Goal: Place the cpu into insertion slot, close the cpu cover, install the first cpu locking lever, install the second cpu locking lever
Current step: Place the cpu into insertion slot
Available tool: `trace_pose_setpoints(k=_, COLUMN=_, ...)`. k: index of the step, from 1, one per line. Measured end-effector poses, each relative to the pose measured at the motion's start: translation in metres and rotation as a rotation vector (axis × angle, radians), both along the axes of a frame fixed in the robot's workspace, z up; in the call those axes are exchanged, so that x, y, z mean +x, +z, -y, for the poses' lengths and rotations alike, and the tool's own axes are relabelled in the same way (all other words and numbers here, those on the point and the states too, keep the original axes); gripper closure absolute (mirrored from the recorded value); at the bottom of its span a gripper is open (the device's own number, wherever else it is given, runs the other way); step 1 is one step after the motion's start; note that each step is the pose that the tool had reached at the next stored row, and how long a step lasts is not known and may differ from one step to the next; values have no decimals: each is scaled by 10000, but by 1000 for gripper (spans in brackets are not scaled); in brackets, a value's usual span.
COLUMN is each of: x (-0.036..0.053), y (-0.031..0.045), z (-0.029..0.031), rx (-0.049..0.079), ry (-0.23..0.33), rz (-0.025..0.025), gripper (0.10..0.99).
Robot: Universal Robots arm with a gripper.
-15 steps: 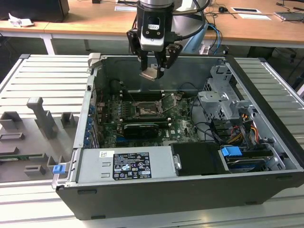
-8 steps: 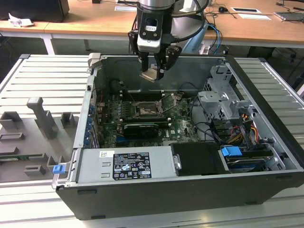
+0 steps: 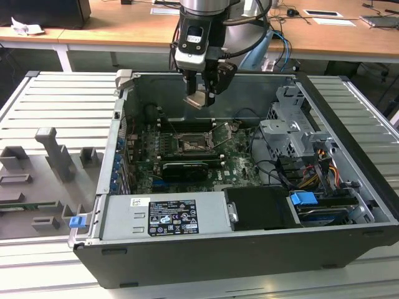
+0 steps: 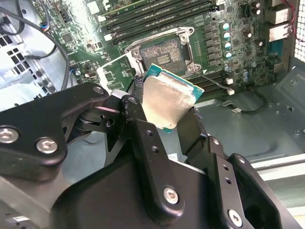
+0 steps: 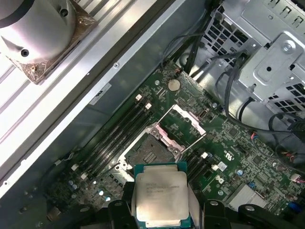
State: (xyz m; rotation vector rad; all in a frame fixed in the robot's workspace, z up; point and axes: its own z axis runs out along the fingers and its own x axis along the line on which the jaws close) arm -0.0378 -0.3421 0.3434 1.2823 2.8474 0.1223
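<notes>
Gripper [image 4: 167, 113] is clamped on the cpu [image 4: 167, 98] by two opposite edges, and the chip is held tilted in air above the motherboard [image 4: 240, 62]. Beneath, the insertion slot [image 4: 162, 55] is seen empty, the cpu cover [image 5: 185, 123] raised. All four steps are judged outstanding.

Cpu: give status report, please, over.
Gripper shut on cpu, held high. Insertion slot empty, cpu cover raised. Nothing between cpu and slot.

The place looks like a robotics lab or workshop: an open computer case [image 3: 206, 255] sits on a ribbed metal tabletop [image 3: 62, 106] under a robot arm [image 3: 206, 7]. Grey holders [image 3: 56, 152] stand beside it, with wooden desks [image 3: 124, 34] and papers [image 3: 330, 22] behind.
</notes>
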Motion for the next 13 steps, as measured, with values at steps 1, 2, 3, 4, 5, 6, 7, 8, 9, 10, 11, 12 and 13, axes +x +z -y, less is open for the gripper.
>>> trace_pose_setpoints(k=1, x=0, y=-6, z=0, rx=-1, ry=-186, rz=0, gripper=557)
trace_pose_setpoints(k=2, x=0, y=-11, z=0, rx=0, ry=-320, rz=0, gripper=557)
trace_pose_setpoints(k=3, x=0, y=-13, z=0, rx=0, ry=-399, rz=0, gripper=557)
trace_pose_setpoints(k=4, x=0, y=-16, z=0, rx=0, ry=-472, rz=0, gripper=557)
trace_pose_setpoints(k=5, x=0, y=-19, z=0, rx=0, ry=-571, rz=0, gripper=557)
trace_pose_setpoints(k=6, x=0, y=-22, z=0, rx=0, ry=-698, rz=-1, gripper=557)
trace_pose_setpoints(k=7, x=0, y=-26, z=0, rx=-1, ry=-835, rz=0, gripper=557)
trace_pose_setpoints(k=8, x=0, y=-29, z=0, rx=1, ry=-913, rz=0, gripper=557)
trace_pose_setpoints(k=9, x=0, y=-35, z=0, rx=-1, ry=-1027, rz=1, gripper=557)
trace_pose_setpoints(k=10, x=0, y=-43, z=0, rx=-2, ry=-1296, rz=0, gripper=557)
trace_pose_setpoints(k=11, x=0, y=-47, z=0, rx=-3, ry=-1419, rz=0, gripper=557)
trace_pose_setpoints(k=12, x=0, y=-52, z=0, rx=-3, ry=-1542, rz=0, gripper=557)
trace_pose_setpoints(k=13, x=0, y=-60, z=0, rx=-3, ry=-1777, rz=0, gripper=557)
